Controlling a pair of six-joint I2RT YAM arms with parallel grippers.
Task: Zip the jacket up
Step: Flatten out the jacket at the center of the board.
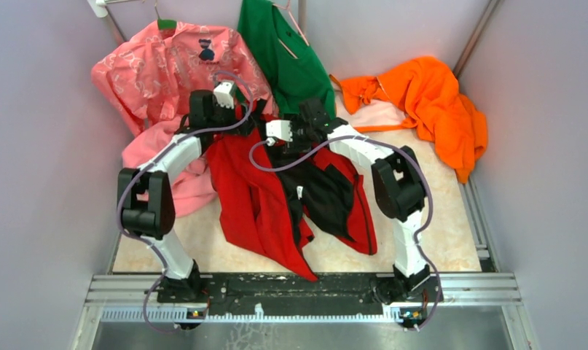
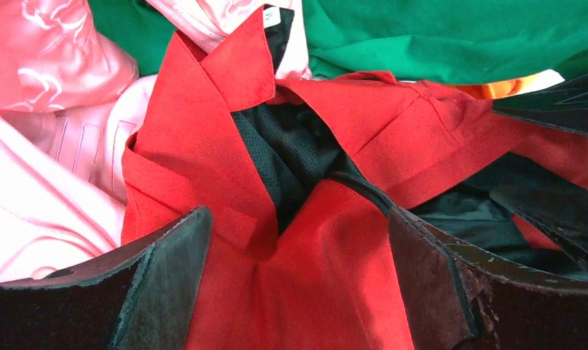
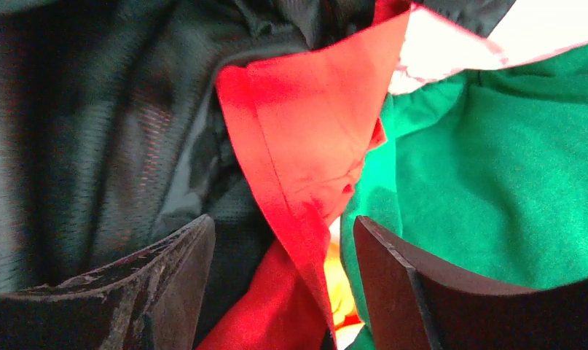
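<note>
2 grippers hang over the collar end of the jacket (image 1: 251, 197), which lies open at the centre of the top view, hem toward the lower edge, dark lining exposed on its right half; it overlaps a pale pink fleece (image 1: 175, 186) at left and touches a green garment (image 1: 283, 51) at top.

Left gripper (image 2: 299, 237): jaws wide apart, red collar cloth lying loose between them, nothing clamped. Right gripper (image 3: 283, 233): jaws apart; a folded red front edge runs up between them, not pinched; green cloth fills the right of that frame.

Handling, as judged: thin, light, limp fabric; it will fold, bunch and slide rather than hold shape, so 1 hold alone is likely to drag the whole garment; the lining looks smooth and possibly slippery.

Hold points, as judged: the 2 front edges at the hem, lower centre of the top view, where the zip halves must be joined; the slider cannot be made out in any view.

Risk: catching the green garment or the fleece along with the red cloth.
</note>
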